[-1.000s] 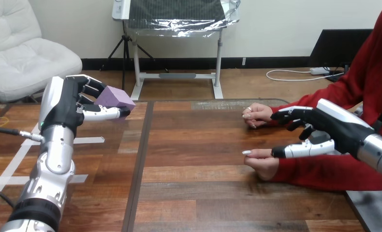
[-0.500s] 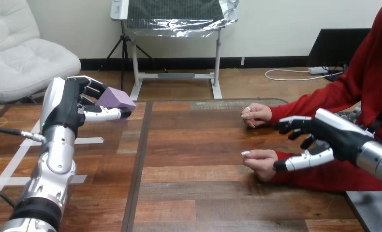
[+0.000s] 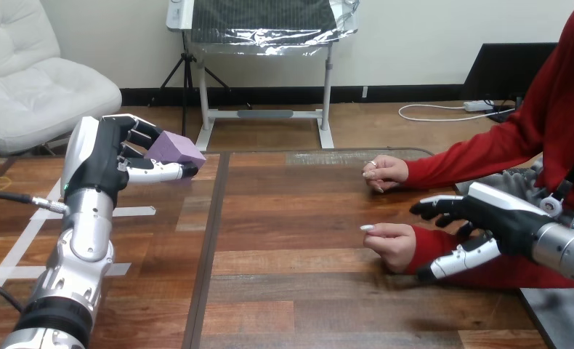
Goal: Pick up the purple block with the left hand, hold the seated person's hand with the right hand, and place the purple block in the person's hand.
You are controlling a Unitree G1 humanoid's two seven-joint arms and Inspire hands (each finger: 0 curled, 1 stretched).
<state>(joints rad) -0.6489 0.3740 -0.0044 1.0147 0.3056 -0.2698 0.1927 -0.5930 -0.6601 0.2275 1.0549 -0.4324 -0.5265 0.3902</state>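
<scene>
My left hand (image 3: 106, 156) is raised above the table's left part, its fingers and thumb curled round the purple block (image 3: 174, 150). At the right, the person's nearer hand (image 3: 389, 242) rests on the table with fingers loosely curled. My right hand (image 3: 487, 222) hovers over that forearm in the red sleeve, fingers spread above and thumb below, open and not closed round it. The person's farther hand (image 3: 386, 171) lies on the table further back.
The wooden table (image 3: 298, 291) has a dark seam running front to back left of centre. White tape strips (image 3: 135, 211) lie on its left part. The person's red sleeves cover the table's right side.
My right hand has come down, still next to the person's nearer hand. My left hand with the block has stayed in place.
</scene>
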